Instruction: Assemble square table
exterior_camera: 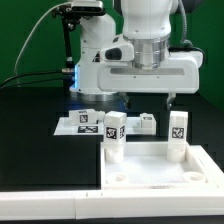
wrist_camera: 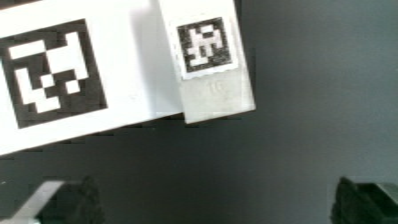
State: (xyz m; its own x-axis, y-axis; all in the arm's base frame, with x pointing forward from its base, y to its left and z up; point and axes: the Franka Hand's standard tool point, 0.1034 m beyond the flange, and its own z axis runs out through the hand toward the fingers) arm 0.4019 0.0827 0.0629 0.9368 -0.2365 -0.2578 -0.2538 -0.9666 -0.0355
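Observation:
The white square tabletop (exterior_camera: 160, 178) lies at the front of the exterior view with its rim up. Two tagged white legs stand upright in its far corners, one on the left (exterior_camera: 113, 136) and one on the right (exterior_camera: 178, 133). A third leg (exterior_camera: 146, 122) lies on the black table behind the slab, and it also shows in the wrist view (wrist_camera: 212, 65). A fourth leg (exterior_camera: 86, 118) rests on the marker board. My gripper (exterior_camera: 150, 103) hangs above the lying leg, open and empty; in the wrist view the gripper (wrist_camera: 210, 205) shows its dark fingertips (wrist_camera: 54, 200) far apart.
The marker board (exterior_camera: 72, 128) lies on the exterior view's left, and its big tag shows in the wrist view (wrist_camera: 63, 75) beside the leg. A long white bar (exterior_camera: 45, 205) runs along the front left. The robot base (exterior_camera: 95, 50) stands behind.

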